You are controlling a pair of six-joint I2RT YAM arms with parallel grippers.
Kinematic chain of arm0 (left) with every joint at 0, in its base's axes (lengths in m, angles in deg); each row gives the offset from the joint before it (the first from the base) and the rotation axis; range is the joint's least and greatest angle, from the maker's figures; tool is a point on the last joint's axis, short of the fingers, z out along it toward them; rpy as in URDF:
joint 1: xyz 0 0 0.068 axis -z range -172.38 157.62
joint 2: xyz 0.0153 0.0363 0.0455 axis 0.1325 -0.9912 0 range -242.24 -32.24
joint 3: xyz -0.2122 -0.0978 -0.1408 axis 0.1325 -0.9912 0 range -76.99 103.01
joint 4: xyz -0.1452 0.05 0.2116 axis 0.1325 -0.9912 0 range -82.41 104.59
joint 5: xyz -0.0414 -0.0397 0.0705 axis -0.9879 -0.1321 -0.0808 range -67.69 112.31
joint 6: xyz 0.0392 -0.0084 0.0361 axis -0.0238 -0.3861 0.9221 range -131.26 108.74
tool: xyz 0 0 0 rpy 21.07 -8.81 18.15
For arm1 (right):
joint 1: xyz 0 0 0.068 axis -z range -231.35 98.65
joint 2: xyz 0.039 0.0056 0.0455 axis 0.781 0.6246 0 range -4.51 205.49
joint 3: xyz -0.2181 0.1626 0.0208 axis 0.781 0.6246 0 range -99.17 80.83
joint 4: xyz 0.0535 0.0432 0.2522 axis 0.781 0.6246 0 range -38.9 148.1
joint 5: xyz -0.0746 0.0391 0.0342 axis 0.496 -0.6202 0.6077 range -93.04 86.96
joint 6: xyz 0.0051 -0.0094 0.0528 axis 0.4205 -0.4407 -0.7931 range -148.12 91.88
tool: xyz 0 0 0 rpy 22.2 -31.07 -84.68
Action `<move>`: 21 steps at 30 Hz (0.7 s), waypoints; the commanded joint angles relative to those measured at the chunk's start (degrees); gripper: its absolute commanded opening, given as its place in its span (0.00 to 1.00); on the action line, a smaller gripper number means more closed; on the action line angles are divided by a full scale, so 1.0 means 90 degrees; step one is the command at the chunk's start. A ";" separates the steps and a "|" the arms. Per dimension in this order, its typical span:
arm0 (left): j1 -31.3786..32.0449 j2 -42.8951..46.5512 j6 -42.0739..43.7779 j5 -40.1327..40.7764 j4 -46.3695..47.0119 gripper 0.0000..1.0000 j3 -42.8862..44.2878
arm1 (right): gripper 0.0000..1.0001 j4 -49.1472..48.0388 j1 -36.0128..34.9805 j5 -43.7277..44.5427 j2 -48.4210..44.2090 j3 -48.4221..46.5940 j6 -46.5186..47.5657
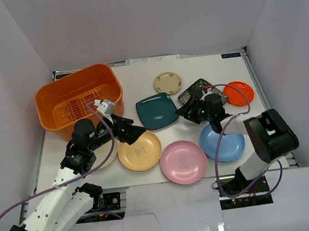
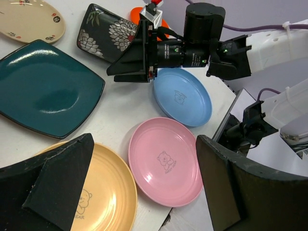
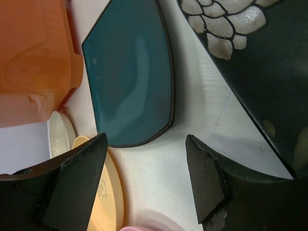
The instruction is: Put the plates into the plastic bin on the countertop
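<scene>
The top view is showing everything at once. Nearest the arms, the pink plate (image 1: 183, 162) is lying at 5 o'clock from the middle of the countertop (image 1: 210, 67). The yellow plate (image 1: 142, 153) is sitting at 7 o'clock and the blue plate (image 1: 225, 143) at 4 o'clock. A cream plate (image 3: 60, 137) is half hiding under the left arm (image 1: 69, 197) at 8 o'clock. The square teal plate (image 1: 157, 111) is lying in the middle. Farther back, the black flower plate (image 1: 199, 88) is at 2 o'clock, the orange-red plate (image 1: 240, 92) is at 3 o'clock, and the small beige plate (image 1: 167, 83) is at 12 o'clock. The big orange bin (image 1: 54, 113) is standing at 10 o'clock, and only this view is showing all of it. Every plate is lying on the countertop, outside the bin.

The right wrist view is showing only a corner of the bin, with the cream plate's edge just beside it.

The left claw (image 1: 134, 131) is spreading very wide and hanging over the far edge of the yellow plate, pinching nothing. The right claw (image 1: 186, 112) is spreading too, with only bare white table between its fingers. It is sitting between the teal plate and the black flower plate. I cannot tell if it is touching the flower plate.

The left wrist view is showing a bear drawing (image 2: 166, 161) on the pink plate, and one each on the blue and yellow plates. The letters under the yellow plate's bear are spelling "BEAR".
</scene>
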 commanded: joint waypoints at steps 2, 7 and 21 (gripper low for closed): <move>-0.0012 0.0001 -0.0029 0.0293 -0.0091 0.98 0.0237 | 0.70 -0.0842 -0.0055 0.0022 0.0679 -0.0303 -0.0525; -0.0012 -0.0097 -0.0068 0.0382 -0.0120 0.98 0.0257 | 0.66 -0.1448 -0.0133 0.0100 0.1412 -0.0488 -0.0974; -0.0012 -0.0350 -0.0107 0.0772 -0.0237 0.98 0.0276 | 0.33 -0.2532 -0.0338 0.0129 0.2683 -0.0831 -0.1786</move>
